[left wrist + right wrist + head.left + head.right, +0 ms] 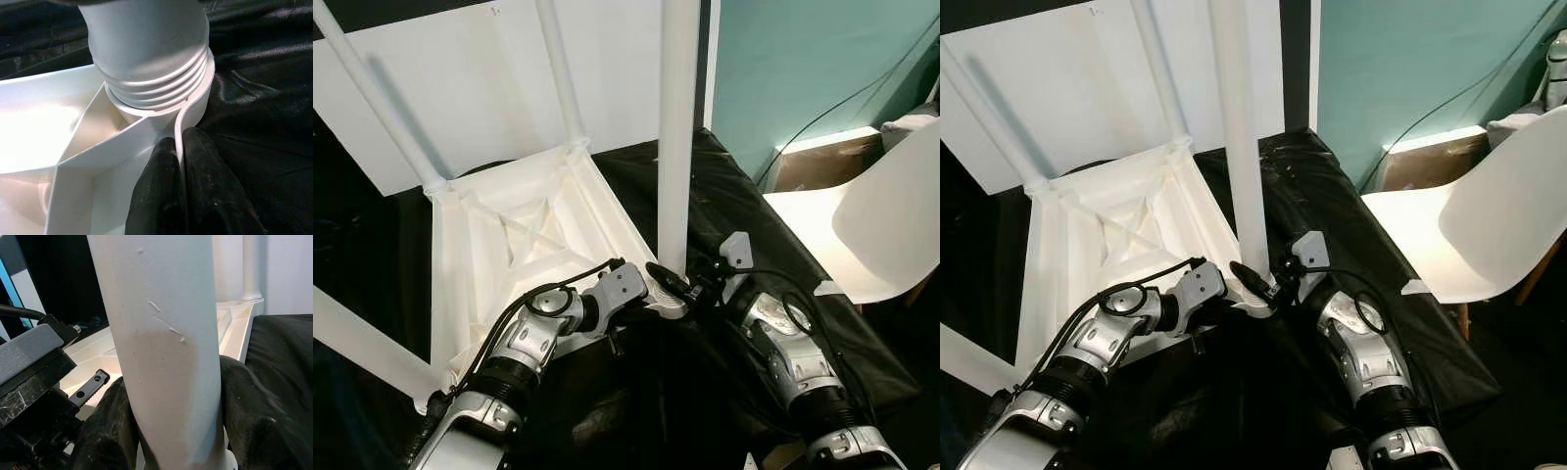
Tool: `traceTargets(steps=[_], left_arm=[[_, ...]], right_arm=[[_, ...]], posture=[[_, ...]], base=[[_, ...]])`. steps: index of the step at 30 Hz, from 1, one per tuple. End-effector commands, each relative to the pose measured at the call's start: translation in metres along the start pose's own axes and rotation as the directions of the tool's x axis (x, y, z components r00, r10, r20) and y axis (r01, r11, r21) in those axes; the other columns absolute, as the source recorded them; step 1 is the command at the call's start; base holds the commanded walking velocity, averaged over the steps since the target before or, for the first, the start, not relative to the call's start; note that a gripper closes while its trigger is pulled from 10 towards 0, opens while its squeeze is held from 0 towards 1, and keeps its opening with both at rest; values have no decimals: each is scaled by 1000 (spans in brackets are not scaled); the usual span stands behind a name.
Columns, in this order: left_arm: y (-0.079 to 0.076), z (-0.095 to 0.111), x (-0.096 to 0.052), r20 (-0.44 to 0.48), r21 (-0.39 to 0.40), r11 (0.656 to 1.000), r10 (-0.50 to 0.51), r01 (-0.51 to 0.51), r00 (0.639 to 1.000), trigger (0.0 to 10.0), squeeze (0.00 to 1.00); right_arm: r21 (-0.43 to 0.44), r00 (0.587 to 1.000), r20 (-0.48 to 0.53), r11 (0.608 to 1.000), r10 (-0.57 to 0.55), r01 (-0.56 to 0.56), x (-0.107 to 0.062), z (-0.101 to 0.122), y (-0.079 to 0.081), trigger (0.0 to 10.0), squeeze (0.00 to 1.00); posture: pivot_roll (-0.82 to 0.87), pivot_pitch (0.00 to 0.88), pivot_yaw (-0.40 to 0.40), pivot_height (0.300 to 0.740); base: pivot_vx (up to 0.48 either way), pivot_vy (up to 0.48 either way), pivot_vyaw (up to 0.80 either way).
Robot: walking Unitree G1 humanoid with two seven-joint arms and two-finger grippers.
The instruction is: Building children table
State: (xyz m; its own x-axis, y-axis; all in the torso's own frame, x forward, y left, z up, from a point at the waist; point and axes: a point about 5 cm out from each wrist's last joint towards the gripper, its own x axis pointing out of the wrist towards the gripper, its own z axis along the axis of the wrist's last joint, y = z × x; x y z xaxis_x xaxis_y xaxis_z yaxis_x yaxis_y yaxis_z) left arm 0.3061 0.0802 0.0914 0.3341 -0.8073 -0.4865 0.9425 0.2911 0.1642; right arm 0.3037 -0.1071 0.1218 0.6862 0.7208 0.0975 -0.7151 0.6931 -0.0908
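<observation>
Tabletop, white ribbed plastic (509,245), lies upside down on black cloth (724,196). Left pincer (178,196) pinches corner rim beside threaded socket, likely bracing frame. Right pincer (171,416) clamps white round leg (677,137) upright in socket, likely for screwing home.

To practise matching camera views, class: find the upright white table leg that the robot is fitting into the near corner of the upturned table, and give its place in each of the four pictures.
Left eye view: table leg upright, centre, reaching the top edge.
Right eye view: table leg left of centre.
Left wrist view: its threaded foot in the corner socket, above the left gripper.
Right wrist view: close up, clasped by the right gripper.
Shared landmark: the black cloth.
</observation>
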Motion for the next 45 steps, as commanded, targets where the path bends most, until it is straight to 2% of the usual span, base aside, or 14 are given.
traceTargets(steps=[1, 8, 11, 22, 30, 31, 32, 33, 38, 40, 41, 42, 44, 45], left_arm=[[-17, -33, 5, -91, -107, 994, -23, 13, 996, 10000, 0], [-17, -33, 5, -88, -106, 994, -27, 17, 996, 10000, 0], [-18, -32, 6, -86, -107, 994, -31, 21, 996, 10000, 0], [-18, -33, 6, -87, -109, 994, -30, 21, 996, 10000, 0], [-17, -33, 7, -89, -105, 994, -34, 25, 995, 10000, 0], [-17, -32, 7, -89, -104, 994, -35, 26, 995, 10000, 0], [-17, -32, 7, -89, -104, 994, -35, 26, 995, 10000, 0], [-17, -32, 7, -88, -103, 994, -36, 27, 995, 10000, 0], [-17, -32, 7, -89, -100, 995, -33, 24, 995, 10000, 0], [-17, -32, 7, -89, -100, 995, -31, 22, 996, 10000, 0], [-17, -32, 7, -89, -100, 995, -31, 22, 996, 10000, 0], [-17, -32, 7, -89, -102, 995, -30, 21, 996, 10000, 0], [-17, -32, 7, -89, -102, 995, -30, 21, 996, 10000, 0], [-18, -33, 6, -92, -103, 994, -32, 23, 995, 10000, 0]], right_arm=[[50, 996, -85, 998, -19, 23, -1, -16, 2, 10000, 0], [52, 997, -72, 998, -29, 33, 0, -13, -2, 10000, 0], [0, 997, -76, 999, -32, 32, 0, -11, -3, 10000, 0], [20, 993, -104, 998, -55, 57, -1, -15, -2, 10000, 0], [-112, 995, -96, 994, -25, 14, 3, -3, -12, 10000, 0], [-116, 997, -80, 993, -12, 2, 3, 0, -14, 4745, 0], [-116, 997, -80, 993, -12, 2, 3, 0, -14, 4745, 0], [-112, 998, -64, 994, 2, -9, 3, 3, -16, 0, 0], [-61, 999, -46, 998, -26, 23, 3, 5, -19, 0, 0], [2, 992, -18, 992, -126, 126, 5, 6, -20, 0, 0], [2, 992, -18, 992, -126, 126, 5, 6, -20, 0, 0], [-6, 964, 54, 965, -260, 261, 3, 11, -23, 0, 0], [-6, 964, 54, 965, -260, 261, 3, 11, -23, 0, 0], [-25, 936, 95, 939, -339, 342, -2, 11, -19, 0, 0]], posture=[[-30, 0, 47, 740], [-34, 0, 49, 740], [-36, 0, 48, 740], [-37, 0, 49, 740], [-46, 0, 55, 740], [-46, 0, 55, 740], [-46, 0, 55, 740], [-46, 0, 55, 740], [-45, 0, 54, 740], [-45, 0, 54, 740], [-45, 0, 54, 740], [-32, 0, 49, 740], [-32, 0, 49, 740], [-32, 0, 49, 740]], base=[[0, 0, 0], [0, 0, 0], [0, 0, 800], [0, 0, 145], [0, 0, 0], [0, 0, 0], [0, 0, 0], [0, 0, 0], [0, 0, 0], [0, 0, 0], [0, 0, 0], [0, 0, 0], [0, 0, 0], [0, 0, 0]])
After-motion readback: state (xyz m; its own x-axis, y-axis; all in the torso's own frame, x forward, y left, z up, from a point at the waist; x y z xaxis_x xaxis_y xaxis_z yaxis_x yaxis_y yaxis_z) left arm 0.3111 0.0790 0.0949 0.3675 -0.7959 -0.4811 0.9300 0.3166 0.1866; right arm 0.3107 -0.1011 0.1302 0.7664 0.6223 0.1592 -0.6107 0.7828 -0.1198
